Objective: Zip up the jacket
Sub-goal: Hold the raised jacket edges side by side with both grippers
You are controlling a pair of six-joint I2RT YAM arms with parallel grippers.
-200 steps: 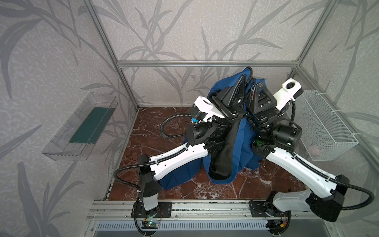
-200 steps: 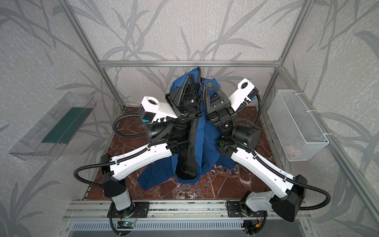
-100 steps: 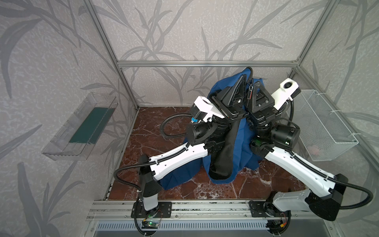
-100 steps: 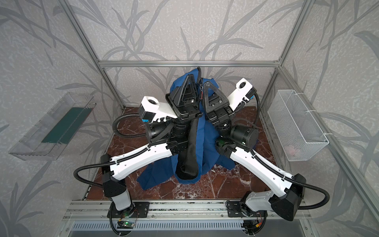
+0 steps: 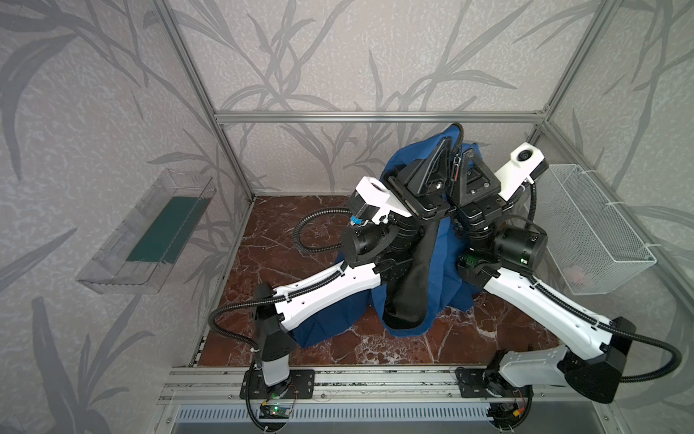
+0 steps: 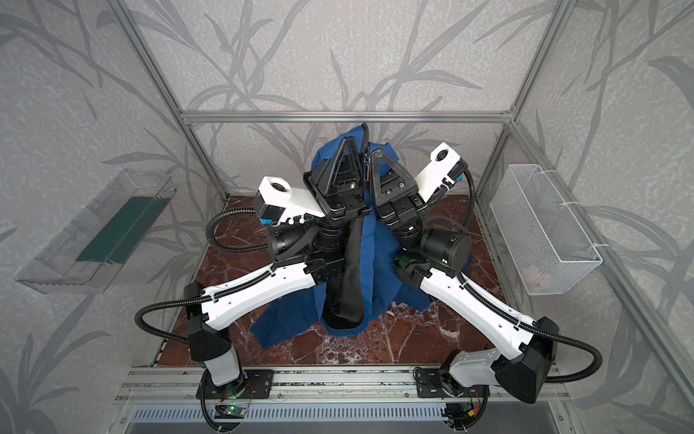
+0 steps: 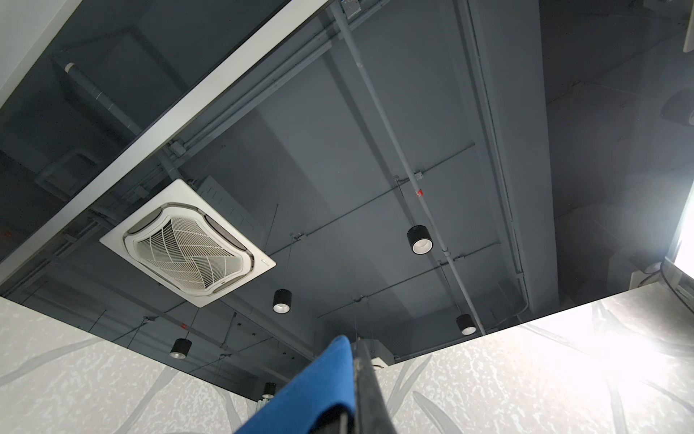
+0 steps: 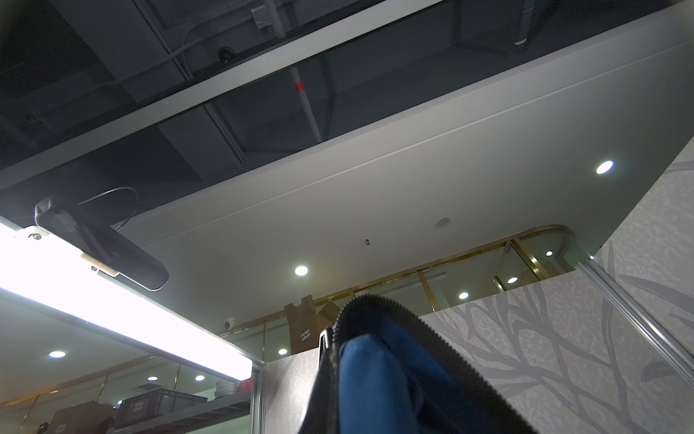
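Navy-blue jacket [image 5: 445,278] with black lining hangs near the middle of both top views, held high above the reddish-brown marbled worktop [image 5: 300,225], with only its lower folds resting there. At the far left a clear plastic tray [image 5: 112,259] with a green mat is fixed to the wall, well apart from the work. Next comes the left tool [image 5: 447,144], pointing upward and clenched on the jacket's upper edge. Its wrist view shows a blue fold [image 7: 319,390] beside a dark edge strip. Just beside it the right tool [image 5: 467,152] is likewise clenched on the garment, and its wrist view shows a black toothed zipper tape [image 8: 394,312] arching over blue cloth. Between the two tools sits a small metallic piece [image 6: 366,167], possibly the slider, though it is too small to be sure. At the far right a white wire basket [image 5: 586,225] hangs on the wall. I judge the zipping barely begun: a long flap of black lining [image 6: 343,285] hangs exposed down the front, which suggests the front is open, and no closed run of teeth shows anywhere. Bringing the two front edges side by side seems done; mating the ends and drawing the slider along appear to be left.
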